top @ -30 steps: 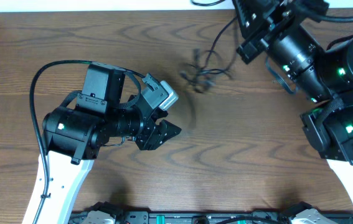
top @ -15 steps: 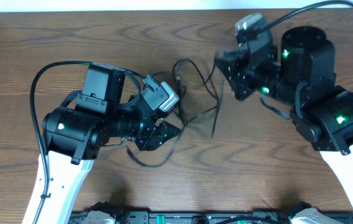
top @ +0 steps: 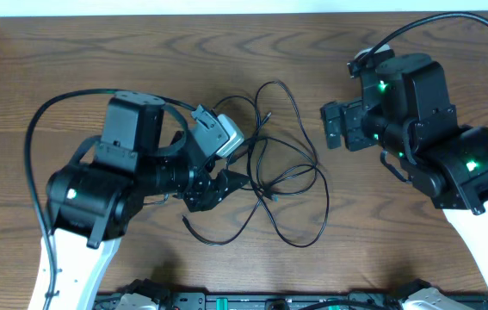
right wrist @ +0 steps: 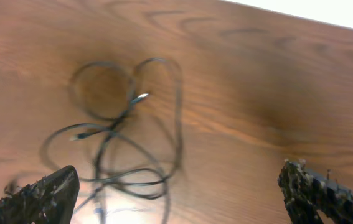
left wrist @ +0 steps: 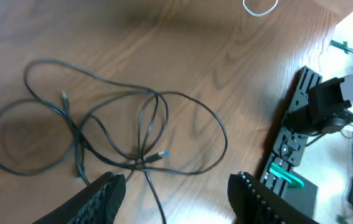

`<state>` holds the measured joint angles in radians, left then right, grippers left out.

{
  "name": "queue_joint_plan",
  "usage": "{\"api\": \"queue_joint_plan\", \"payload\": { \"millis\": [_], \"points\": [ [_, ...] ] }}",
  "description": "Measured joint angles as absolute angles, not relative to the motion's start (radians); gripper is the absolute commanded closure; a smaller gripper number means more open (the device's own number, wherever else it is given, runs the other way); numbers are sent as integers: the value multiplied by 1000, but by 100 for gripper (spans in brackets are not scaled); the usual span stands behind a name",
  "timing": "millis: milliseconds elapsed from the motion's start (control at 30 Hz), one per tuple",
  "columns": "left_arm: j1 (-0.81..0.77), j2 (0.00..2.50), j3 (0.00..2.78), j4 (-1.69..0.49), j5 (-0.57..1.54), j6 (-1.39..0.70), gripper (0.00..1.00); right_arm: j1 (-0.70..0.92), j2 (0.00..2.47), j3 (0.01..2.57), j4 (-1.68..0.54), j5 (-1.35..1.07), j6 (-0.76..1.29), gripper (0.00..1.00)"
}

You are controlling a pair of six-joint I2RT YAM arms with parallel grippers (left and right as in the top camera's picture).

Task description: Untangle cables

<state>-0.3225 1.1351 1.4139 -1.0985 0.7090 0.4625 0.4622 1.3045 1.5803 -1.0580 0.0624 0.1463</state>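
Wooden tabletop (top: 71,52) bearing the cables (left wrist: 142,160) as crossed black loops, apparently none yet separated; left fingers (left wrist: 104,196) and right fingers (right wrist: 39,196) spread, empty; untangling largely remains.

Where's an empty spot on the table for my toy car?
Bare table shows at the far left, beyond the left arm, and near the front edge between the cables and the right arm. The middle is crowded with cables.

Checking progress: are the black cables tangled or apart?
Tangled: the cables lie in overlapping loops that cross at one knot near the middle.
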Motion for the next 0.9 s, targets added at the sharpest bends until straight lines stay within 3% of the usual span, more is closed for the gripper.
{"api": "queue_joint_plan", "payload": {
  "millis": [267, 500, 900],
  "points": [
    [-323, 1062, 1414, -1070, 688, 469, 41, 468, 1436, 1553, -1099, -83, 140, 1],
    [-323, 968, 1414, -1072, 554, 469, 41, 492, 1642, 1534, -1179, -118, 1, 1],
    [-323, 920, 1414, -1080, 501, 469, 41, 511, 1890, 1532, -1211, -128, -93, 1]
  ]
}}
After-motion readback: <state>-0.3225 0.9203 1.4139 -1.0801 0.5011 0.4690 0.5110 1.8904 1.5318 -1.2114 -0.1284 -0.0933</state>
